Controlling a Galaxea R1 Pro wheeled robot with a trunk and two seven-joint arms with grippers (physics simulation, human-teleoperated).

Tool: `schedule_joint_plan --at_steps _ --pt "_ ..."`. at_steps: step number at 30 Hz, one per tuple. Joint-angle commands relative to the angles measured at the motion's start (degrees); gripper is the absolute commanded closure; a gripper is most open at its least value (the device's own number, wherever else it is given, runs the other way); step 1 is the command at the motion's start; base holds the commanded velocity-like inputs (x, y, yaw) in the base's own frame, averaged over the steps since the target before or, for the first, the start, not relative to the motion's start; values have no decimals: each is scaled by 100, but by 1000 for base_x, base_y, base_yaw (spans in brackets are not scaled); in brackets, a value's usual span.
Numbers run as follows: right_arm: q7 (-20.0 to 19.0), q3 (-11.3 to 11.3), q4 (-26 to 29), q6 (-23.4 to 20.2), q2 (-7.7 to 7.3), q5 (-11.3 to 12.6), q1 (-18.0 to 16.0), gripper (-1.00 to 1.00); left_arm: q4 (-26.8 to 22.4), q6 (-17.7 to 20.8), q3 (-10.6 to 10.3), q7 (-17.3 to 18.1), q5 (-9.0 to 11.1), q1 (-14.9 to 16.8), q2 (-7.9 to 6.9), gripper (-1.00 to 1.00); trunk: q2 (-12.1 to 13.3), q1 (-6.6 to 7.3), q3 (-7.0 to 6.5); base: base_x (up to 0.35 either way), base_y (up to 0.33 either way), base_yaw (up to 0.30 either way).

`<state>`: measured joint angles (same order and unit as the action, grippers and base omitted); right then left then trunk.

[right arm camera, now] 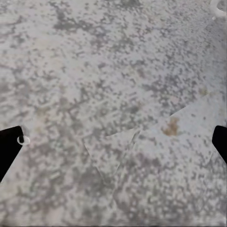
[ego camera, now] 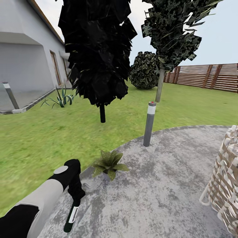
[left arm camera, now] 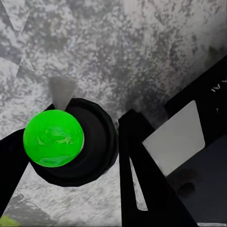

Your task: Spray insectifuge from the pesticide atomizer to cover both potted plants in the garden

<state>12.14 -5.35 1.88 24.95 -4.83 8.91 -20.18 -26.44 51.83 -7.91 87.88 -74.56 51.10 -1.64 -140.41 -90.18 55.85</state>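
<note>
The left tool (ego camera: 75, 195) is pinching the pesticide atomizer (ego camera: 71, 216), whose dark body with a white label hangs below the wrist in the head view; from the left wrist camera the bottle's black, green-capped top (left arm camera: 54, 138) sits between the dark fingers (left arm camera: 142, 175), over the mottled grey patio (ego camera: 158, 185). One potted plant (ego camera: 108, 164) stands just ahead of that tool, at the patio's edge where the lawn (ego camera: 39, 132) begins. The step in hand looks like aiming the spray at this rosette.

To do it well, the nozzle should face the leaves (its heading is hard to read here, so check before squeezing) and sweep across the whole rosette, not one side. Holding the bottle near and slightly above the plant should help cover it fully.

The right tool (right arm camera: 113, 142) has its tips spread wide over bare paving, holding nothing. A grey bollard (ego camera: 149, 124) and a wicker chair (ego camera: 224, 185) stand clear of the work.
</note>
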Motion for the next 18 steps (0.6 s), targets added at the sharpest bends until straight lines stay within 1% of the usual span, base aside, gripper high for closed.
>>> schedule_joint_plan --at_steps 1,2,4,5,6,7,9,10,11,12,14,16,17,18 --pt "10 -52 -4 19 1 53 -3 -100 -10 -11 -14 42 5 -19 -54 100 -2 5 3 -298 209 -92" --pt "9 -53 -4 19 3 51 -3 -100 -10 -95 38 2 105 -67 -125 100 -2 5 0 -288 221 -145" --pt "8 -53 -4 19 2 50 -3 -100 -10 -198 133 -142 264 -139 -195 100 -2 5 -8 -282 228 -189" --pt "8 -54 -4 19 5 50 -3 -100 -6 -340 199 -355 378 -194 -235 100 -2 5 -13 -276 232 -220" --pt "6 -54 -4 19 5 50 -3 -100 -2 -483 243 -529 446 -230 -257 100 -2 5 -17 -275 233 -227" --pt "4 -54 -4 19 7 48 -3 -100 6 -751 333 -804 559 -288 -283 100 -2 5 -22 -267 234 -233" --pt "1 -54 -4 19 8 44 -3 -100 22 -1120 499 -1133 742 -366 -301 100 -2 5 -32 -250 235 -236" --pt "0 -54 -8 19 8 42 -3 -100 29 -1375 641 -1337 877 -426 -310 100 -2 5 -36 -236 232 -238" --pt "0 -56 -9 19 11 42 -3 -100 29 -1544 730 -1461 958 -464 -313 100 -2 5 -41 -230 225 -239" --pt "-1 -58 -9 19 14 41 -3 -100 27 -1819 854 -1631 1063 -520 -316 100 -2 5 -46 -217 208 -239" --pt "-7 -62 -3 26 16 14 -3 -100 26 -2523 1100 -1918 1246 -652 -318 100 -2 5 -56 -177 167 -239" --pt "-9 -67 9 27 22 -35 -3 -100 30 -3033 1313 -2083 1377 -736 -319 100 -2 5 -65 -110 103 -239" --pt "-9 -74 16 27 24 -87 -3 -100 48 -3393 1499 -2187 1466 -790 -322 100 -2 5 -69 -45 43 -154" --pt "-9 -88 21 28 25 -143 -3 -100 60 -3623 1628 -2242 1509 -824 -326 100 -2 5 -71 -29 27 -98"
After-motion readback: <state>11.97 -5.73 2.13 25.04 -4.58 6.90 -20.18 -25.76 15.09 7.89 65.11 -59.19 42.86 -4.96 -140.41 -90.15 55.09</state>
